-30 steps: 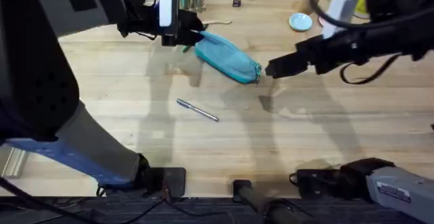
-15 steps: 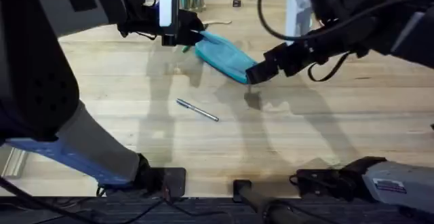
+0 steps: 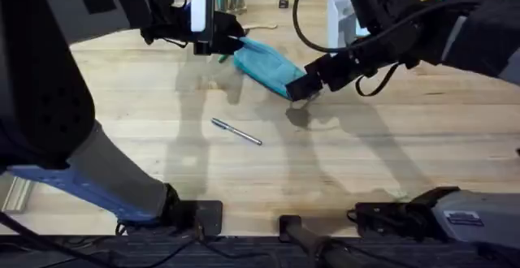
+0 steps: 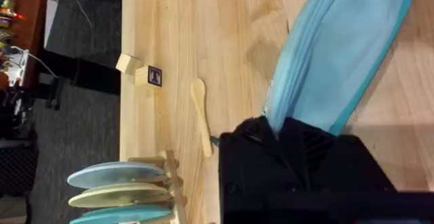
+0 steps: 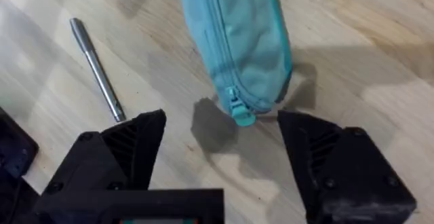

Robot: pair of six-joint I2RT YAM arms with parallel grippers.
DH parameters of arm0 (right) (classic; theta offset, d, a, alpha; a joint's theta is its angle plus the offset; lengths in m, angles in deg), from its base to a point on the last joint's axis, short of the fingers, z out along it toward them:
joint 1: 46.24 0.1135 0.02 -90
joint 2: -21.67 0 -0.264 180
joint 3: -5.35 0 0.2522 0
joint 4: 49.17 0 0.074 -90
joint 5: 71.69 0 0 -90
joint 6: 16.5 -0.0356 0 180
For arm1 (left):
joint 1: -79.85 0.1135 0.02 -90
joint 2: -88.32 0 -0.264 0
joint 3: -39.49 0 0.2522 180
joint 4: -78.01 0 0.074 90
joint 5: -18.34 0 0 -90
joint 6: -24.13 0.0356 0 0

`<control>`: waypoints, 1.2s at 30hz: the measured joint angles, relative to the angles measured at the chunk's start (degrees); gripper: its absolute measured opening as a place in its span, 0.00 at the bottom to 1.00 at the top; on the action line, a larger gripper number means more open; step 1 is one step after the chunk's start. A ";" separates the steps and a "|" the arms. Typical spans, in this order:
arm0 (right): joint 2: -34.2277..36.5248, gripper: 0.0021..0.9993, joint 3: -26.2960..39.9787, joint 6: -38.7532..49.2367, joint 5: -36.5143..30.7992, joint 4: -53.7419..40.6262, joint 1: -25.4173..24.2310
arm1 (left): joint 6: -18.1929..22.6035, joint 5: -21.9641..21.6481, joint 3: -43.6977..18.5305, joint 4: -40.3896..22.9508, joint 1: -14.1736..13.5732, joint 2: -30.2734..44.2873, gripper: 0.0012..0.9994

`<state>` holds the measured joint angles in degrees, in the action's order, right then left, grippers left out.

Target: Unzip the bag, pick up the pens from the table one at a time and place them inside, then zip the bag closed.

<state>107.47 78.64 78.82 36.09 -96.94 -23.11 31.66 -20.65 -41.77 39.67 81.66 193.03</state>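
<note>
The teal bag [image 3: 266, 65] is held slanted above the far part of the table [image 3: 382, 154]. Its zipper pull [image 5: 241, 111] sits at the near end, and the zipper looks closed there. The right tool [image 5: 224, 146] hangs just over that end with its fingers wide apart, holding nothing. The left tool [image 3: 213, 42] pinches the far end of the bag. The silver pen [image 3: 236, 131] lies on the table, nearer than the bag and apart from it.

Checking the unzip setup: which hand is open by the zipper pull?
The right hand, open on either side of the teal zipper pull; the left hand is clamped on the other end of the bag.
</note>
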 joint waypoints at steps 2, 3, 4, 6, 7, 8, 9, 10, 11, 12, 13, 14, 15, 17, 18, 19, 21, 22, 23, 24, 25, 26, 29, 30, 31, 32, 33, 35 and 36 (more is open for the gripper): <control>0.09 1.00 0.00 -0.02 0.00 0.15 0.00 | 0.00 -0.02 0.00 0.00 0.00 0.00 0.04; 0.23 1.00 0.01 0.00 0.00 0.18 0.00 | 0.00 -0.01 0.00 0.00 -0.02 0.00 0.04; 1.17 0.98 0.02 -0.03 0.00 0.19 0.00 | 0.00 0.00 0.00 0.00 -0.02 0.00 0.04; 1.92 0.95 0.02 -0.04 0.00 0.19 0.00 | 0.00 0.00 0.00 0.00 -0.02 0.00 0.04; 2.19 0.92 0.02 -0.07 0.00 0.19 0.00 | 0.00 0.00 0.00 0.00 -0.01 0.00 0.04; 2.44 0.91 0.02 -0.04 0.00 0.21 0.00 | 0.00 -0.01 0.00 0.00 0.00 0.00 0.04; 2.56 0.90 0.02 -0.15 0.00 0.23 0.00 | 0.00 0.00 0.00 0.00 -0.02 0.00 0.04; 2.56 0.89 0.02 -0.20 -0.01 0.35 0.00 | 0.00 -0.02 0.00 0.00 0.00 0.00 0.04; 2.56 0.87 0.02 -0.22 0.00 0.55 0.00 | 0.00 0.00 0.00 0.00 -0.02 0.00 0.04; 2.56 0.86 0.04 -0.22 0.00 0.79 0.00 | 0.00 0.00 0.00 0.00 0.00 0.00 0.04; 2.56 0.85 0.04 -0.24 0.00 0.96 0.00 | 0.00 0.00 0.00 0.00 -0.02 0.00 0.04; 2.56 0.83 0.04 -0.23 0.00 1.03 0.00 | 0.00 0.00 0.00 0.00 -0.01 0.00 0.04; 2.56 0.82 0.04 -0.24 -0.02 1.10 0.00 | 0.00 0.00 0.00 0.00 0.00 0.00 0.04; 2.56 0.78 0.04 -0.25 -0.03 1.16 -0.01 | 0.00 0.00 0.00 0.00 -0.01 0.00 0.04; 2.56 0.76 0.04 -0.25 -0.06 1.17 -0.02 | 0.00 -0.01 0.00 0.02 0.00 0.00 0.04; 2.56 0.74 0.04 -0.28 -0.14 1.17 0.00 | 0.00 0.00 0.00 0.02 0.00 0.00 0.04; 2.56 0.64 0.04 -0.27 -0.33 1.19 -0.02 | 0.00 -0.02 0.00 0.00 0.00 0.00 0.04; 2.56 0.59 0.04 -0.37 -0.44 1.17 -0.02 | 0.00 -0.02 0.00 0.04 0.00 0.00 0.04; 2.56 0.54 0.04 -0.46 -0.46 1.14 -0.02 | 0.00 -0.04 0.00 0.16 0.00 0.00 0.04; 2.56 0.49 0.04 -0.49 -0.48 1.07 -0.02 | 0.00 -0.04 0.00 0.20 0.00 0.00 0.04; 2.56 0.45 0.04 -0.46 -0.57 1.06 -0.02 | 0.00 -0.07 0.00 0.22 0.00 0.00 0.04; 2.56 0.41 0.04 -0.49 -0.66 1.06 -0.02 | 0.00 -0.07 0.00 0.20 0.00 0.00 0.04; 2.56 0.31 0.04 -0.52 -0.84 1.08 -0.02 | 0.00 -0.07 0.00 0.22 0.00 0.00 0.04; 2.56 0.27 0.04 -0.54 -1.02 1.09 -0.02 | 0.00 -0.07 0.00 0.21 0.00 0.00 0.04; 2.56 0.21 0.04 -0.60 -1.25 1.10 -0.02 | 0.00 -0.07 0.00 0.22 0.00 0.00 0.04; 2.56 0.10 0.04 -0.71 -1.49 1.10 -0.02 | 0.00 -0.07 0.00 0.24 0.00 0.00 0.04; 2.56 0.05 0.04 -0.86 -1.70 1.03 0.00 | 0.00 -0.06 0.00 0.30 0.00 0.00 0.04; 2.56 0.04 0.04 -1.03 -2.04 1.02 0.00 | 0.00 -0.07 0.00 0.39 -0.07 0.00 0.04; 2.56 0.04 0.04 -1.03 -2.17 1.03 0.00 | 0.00 -0.07 0.00 0.39 -0.07 0.00 0.04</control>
<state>110.03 78.68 77.80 33.92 -95.91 -23.11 31.66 -20.72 -41.77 40.07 81.59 193.03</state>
